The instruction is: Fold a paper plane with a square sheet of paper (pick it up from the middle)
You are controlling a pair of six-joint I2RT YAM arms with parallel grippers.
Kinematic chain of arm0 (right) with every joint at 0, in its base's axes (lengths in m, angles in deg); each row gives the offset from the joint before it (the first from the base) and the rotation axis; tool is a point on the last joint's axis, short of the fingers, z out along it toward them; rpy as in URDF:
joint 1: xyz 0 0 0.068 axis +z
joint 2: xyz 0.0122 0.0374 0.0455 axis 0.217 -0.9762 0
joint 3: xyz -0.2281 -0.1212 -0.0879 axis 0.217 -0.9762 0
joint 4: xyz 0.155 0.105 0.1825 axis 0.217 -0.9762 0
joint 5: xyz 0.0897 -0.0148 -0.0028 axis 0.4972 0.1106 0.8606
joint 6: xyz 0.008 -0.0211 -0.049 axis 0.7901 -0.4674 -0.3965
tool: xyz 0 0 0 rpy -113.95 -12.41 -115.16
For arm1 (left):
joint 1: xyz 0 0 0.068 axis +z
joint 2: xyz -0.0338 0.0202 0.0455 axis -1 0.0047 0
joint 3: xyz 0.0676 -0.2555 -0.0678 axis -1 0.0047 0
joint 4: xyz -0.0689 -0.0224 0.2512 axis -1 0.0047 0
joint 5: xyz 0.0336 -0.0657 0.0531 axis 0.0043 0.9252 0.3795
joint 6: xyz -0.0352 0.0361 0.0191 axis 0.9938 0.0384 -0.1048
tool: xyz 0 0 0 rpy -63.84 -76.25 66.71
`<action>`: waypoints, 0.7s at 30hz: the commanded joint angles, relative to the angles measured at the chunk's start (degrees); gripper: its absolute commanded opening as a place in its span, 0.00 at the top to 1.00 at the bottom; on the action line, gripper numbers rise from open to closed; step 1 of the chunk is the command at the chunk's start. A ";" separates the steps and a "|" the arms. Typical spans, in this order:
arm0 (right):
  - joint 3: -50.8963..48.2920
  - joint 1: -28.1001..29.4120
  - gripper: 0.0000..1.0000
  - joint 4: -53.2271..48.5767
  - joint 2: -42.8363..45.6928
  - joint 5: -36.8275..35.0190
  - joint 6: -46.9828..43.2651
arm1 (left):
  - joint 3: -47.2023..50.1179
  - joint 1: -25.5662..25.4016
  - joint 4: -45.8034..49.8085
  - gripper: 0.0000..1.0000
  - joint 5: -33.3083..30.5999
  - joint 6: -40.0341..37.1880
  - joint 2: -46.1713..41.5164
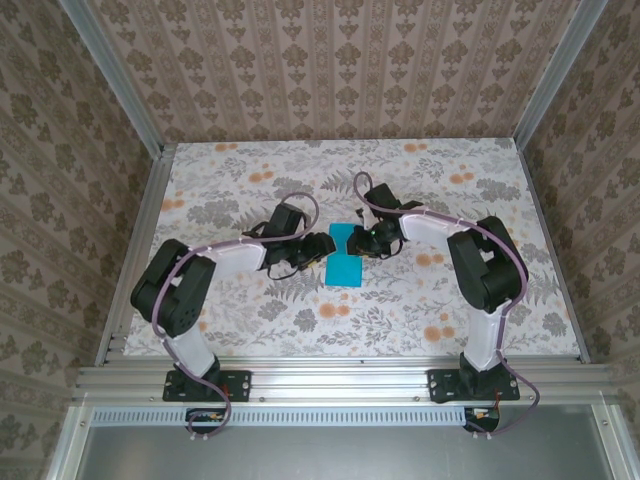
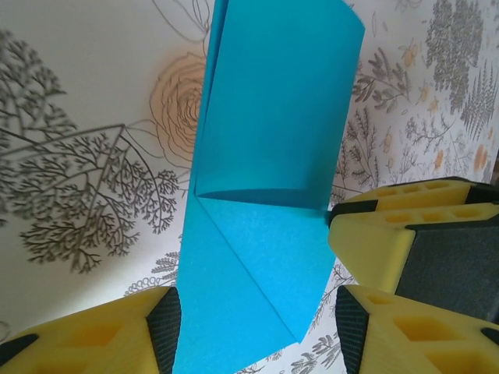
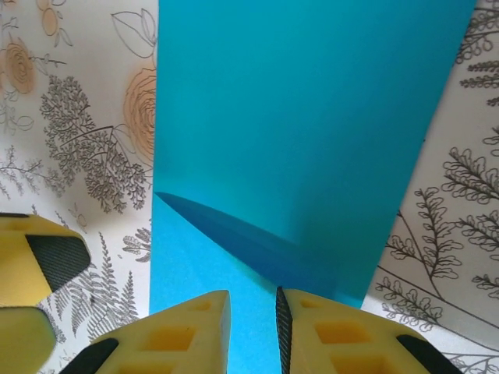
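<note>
midway across the floral tabletop (image 1: 250,310), the square sheet of paper (image 1: 344,268) (image 2: 273,117) (image 3: 312,117) is lying partly folded, one flap curling up off the flat layer beneath, which is showing a diagonal crease. the left claw (image 1: 318,250) (image 2: 253,335) is standing roughly half open, its fingers over the left long edge of the sheet without pinching it. the right claw (image 1: 362,240) (image 3: 253,327) is hovering at the opposite long edge, parted by only a narrow gap and gripping nothing.
</note>
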 commanded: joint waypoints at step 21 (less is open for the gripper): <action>-4.52 -3.48 0.77 3.97 -4.34 2.89 3.27 | -5.58 -2.66 -4.84 0.44 4.86 4.54 8.50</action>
